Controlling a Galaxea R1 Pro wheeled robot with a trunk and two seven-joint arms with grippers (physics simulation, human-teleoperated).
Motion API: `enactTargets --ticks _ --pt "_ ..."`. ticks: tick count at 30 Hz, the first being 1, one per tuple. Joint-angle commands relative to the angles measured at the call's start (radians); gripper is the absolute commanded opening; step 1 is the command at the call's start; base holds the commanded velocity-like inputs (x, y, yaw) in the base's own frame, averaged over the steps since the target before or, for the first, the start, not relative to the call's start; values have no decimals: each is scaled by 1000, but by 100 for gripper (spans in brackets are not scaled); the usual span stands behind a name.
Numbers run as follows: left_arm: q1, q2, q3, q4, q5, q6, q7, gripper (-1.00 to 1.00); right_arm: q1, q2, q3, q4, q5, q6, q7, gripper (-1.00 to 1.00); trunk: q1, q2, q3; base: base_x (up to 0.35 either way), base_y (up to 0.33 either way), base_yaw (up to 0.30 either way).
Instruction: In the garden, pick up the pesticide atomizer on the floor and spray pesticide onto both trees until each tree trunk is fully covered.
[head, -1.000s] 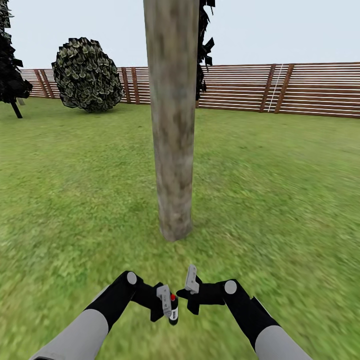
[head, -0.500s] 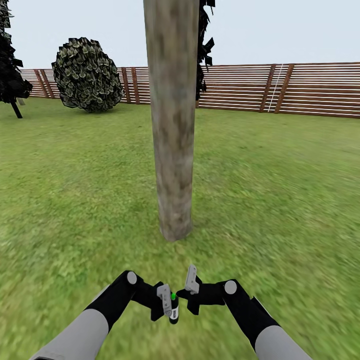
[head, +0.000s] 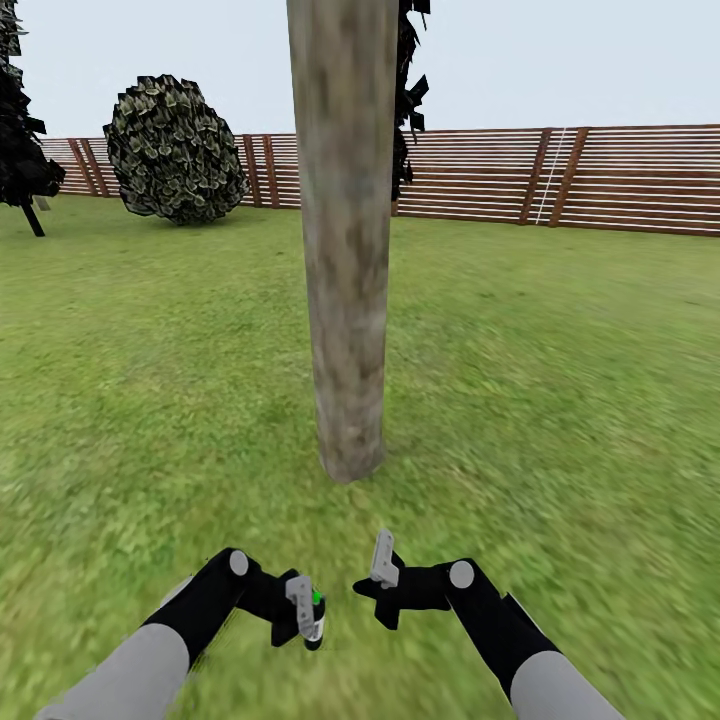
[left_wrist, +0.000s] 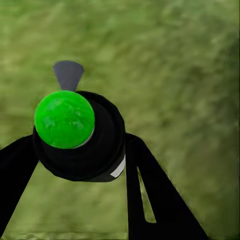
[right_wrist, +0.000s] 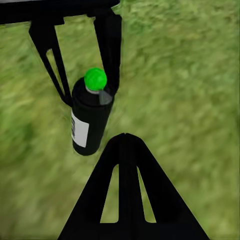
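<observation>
Pesticide atomizer (head: 314, 621), a small dark bottle with a green cap, sits upright and low over the grass (head: 560, 400), clamped between the fingers of the left gripper (head: 307, 620), with the tree trunk (head: 347, 300) standing ahead of it. My worry is that the nozzle, held this low and off to the left, would wet the grass or only the trunk's foot, or that the slim bottle would twist in that pinch. The right gripper (head: 381, 572) hangs just beside it with nothing between its fingers, which look drawn together.
</observation>
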Motion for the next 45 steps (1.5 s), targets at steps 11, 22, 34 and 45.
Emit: enactTargets --ticks 11,22,34,45 --pt "65 237 20 19 18 8 154 -100 0 -53 -4 71 3 -3 -10 100 0 0 0 0 0 0" --pt "66 216 252 156 252 1 477 -100 4 -135 -93 469 -6 -35 -534 100 0 0 0 0 0 0" --pt "66 170 262 279 572 -3 785 -100 113 -133 -417 603 -59 -408 -1059 100 0 0 0 0 0 0" --pt "82 137 258 349 570 -8 841 -100 135 -138 -450 603 -74 -431 -1080 100 0 0 0 15 -6 0"
